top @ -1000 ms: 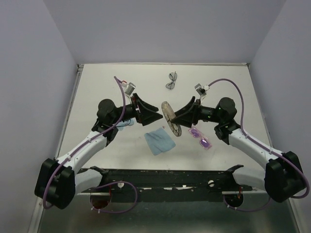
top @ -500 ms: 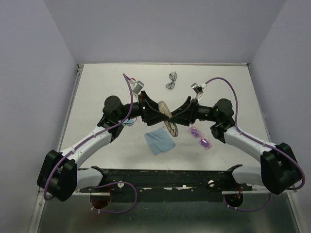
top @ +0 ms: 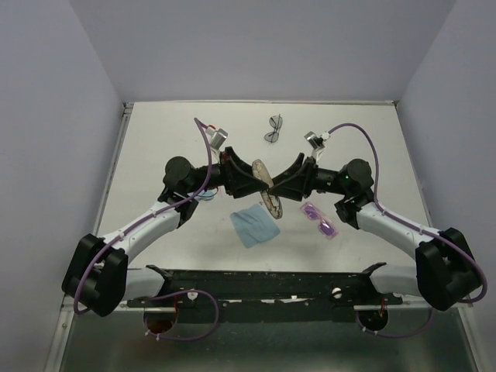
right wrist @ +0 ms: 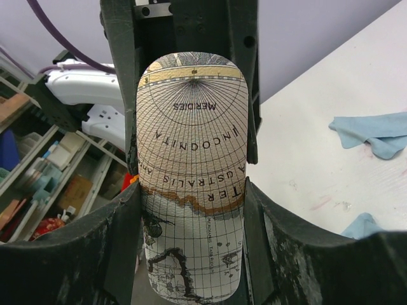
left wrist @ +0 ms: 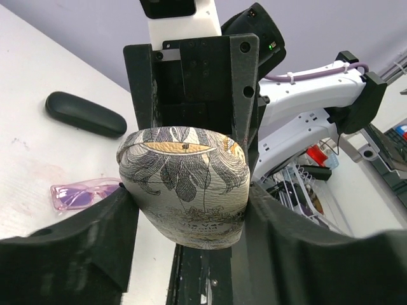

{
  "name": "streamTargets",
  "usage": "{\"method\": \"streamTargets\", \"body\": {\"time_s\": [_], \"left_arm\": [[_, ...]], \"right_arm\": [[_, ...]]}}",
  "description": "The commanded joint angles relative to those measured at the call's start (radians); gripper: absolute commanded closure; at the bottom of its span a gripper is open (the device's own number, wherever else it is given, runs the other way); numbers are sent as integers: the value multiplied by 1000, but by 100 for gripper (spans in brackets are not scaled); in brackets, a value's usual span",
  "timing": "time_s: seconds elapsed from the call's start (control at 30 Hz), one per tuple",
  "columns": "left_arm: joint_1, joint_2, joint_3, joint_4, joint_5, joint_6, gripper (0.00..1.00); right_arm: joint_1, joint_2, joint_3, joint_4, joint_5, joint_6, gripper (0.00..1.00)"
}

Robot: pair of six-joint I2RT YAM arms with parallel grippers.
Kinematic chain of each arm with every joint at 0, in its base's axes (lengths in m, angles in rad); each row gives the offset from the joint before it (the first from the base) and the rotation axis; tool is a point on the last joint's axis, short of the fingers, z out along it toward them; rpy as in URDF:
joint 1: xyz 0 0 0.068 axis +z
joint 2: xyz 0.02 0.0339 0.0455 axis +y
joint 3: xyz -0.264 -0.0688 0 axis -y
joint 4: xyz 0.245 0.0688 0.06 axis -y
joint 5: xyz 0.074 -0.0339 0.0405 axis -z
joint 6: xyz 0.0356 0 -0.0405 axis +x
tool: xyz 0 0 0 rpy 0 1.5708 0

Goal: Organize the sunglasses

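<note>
A beige pouch printed like an old map hangs above the table's middle, held from both ends. My left gripper is shut on one end; in the left wrist view its fingers press both sides of the pouch. My right gripper is shut on the other end of the pouch. The pink-purple sunglasses lie on the table below the right arm and show as the pink sunglasses in the left wrist view. The dark-framed sunglasses lie at the back.
A blue cloth lies in front of the pouch. Another blue cloth peeks out under the left arm. A shut black hard case lies beyond the pink pair. The black rail runs along the near edge.
My left arm has swung right to the pouch and its jaws have closed on the pouch's free end. The right arm shifted slightly left, keeping its hold.
</note>
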State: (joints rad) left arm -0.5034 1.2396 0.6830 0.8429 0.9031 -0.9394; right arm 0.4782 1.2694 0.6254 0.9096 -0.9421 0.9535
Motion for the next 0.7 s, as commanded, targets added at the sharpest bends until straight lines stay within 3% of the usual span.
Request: {"method": "streamTargets", "body": {"time_s": [0.0,0.07,0.13,0.17,0.3,0.5,0.57,0.67], "left_arm": [[-11,20,1,169,88,-67,61],[-11,21,6,160,85,-71,77],[-11,23,10,140,76,-65,94],[-11,24,10,134,68,-67,100],[-9,47,16,154,66,-97,100],[-11,77,36,153,71,-118,100],[-11,81,43,130,69,-111,100],[-11,77,47,72,45,-92,100]], "right_arm": [[3,15,-1,75,2,51,86],[3,13,5,55,-21,36,70],[5,1,7,46,-32,18,44],[7,-7,8,41,-37,2,37],[16,-31,37,-107,-14,-91,21],[36,-36,66,-215,0,-168,20],[39,-39,68,-222,2,-168,29],[39,-44,76,-265,19,-179,53]]}}
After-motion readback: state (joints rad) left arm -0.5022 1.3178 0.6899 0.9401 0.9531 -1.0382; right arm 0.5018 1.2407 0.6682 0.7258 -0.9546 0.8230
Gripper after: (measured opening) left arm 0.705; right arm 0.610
